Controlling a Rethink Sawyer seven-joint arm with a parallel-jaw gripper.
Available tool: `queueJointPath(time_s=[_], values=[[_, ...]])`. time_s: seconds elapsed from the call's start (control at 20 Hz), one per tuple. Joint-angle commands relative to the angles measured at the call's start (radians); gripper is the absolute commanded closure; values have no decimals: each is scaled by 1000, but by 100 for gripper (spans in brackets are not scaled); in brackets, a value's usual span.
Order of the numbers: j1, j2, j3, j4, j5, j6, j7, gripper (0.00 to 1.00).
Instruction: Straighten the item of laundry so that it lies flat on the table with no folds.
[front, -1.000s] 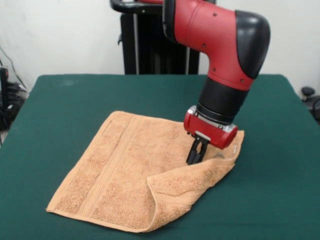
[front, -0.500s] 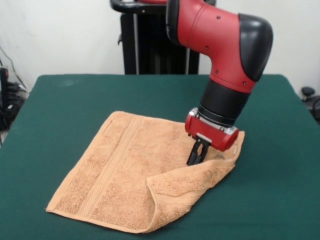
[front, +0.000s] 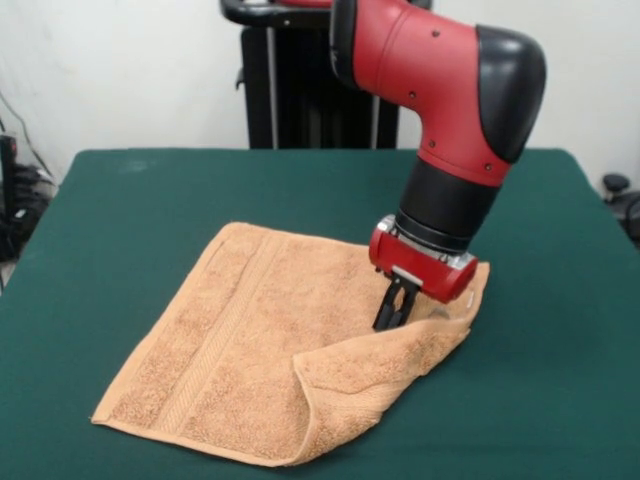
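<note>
The orange-tan towel (front: 250, 350) lies on the dark green table (front: 130, 200), mostly spread out, with a woven border band along its left side. Its near right corner is folded back over the cloth as a thick flap (front: 370, 375). My gripper (front: 393, 312) comes down from the red and black arm just behind the upper edge of that flap. Its fingers are close together, and their tips are on the cloth just behind the towel's folded edge. A small white label shows at the towel's right edge.
The robot's black pedestal (front: 300, 90) stands behind the table's far edge. Green tabletop shows on all sides of the towel, widest at the left and far side. The towel's near edge lies close to the table's near edge.
The arm and gripper have shifted very slightly to the right from one second ago. The towel's flap looks nearly the same.
</note>
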Motion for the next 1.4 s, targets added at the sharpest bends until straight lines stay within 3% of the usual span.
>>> queueJointPath(time_s=[0.05, 0.45, 1.0, 1.4], values=[[27, 11, 43, -89, 38, 153, 207, 100], [6, -4, 60, -72, 11, 142, 189, 100], [50, 205, -72, -348, 110, 246, 291, 100], [68, 247, -115, -398, 136, 279, 330, 100]])
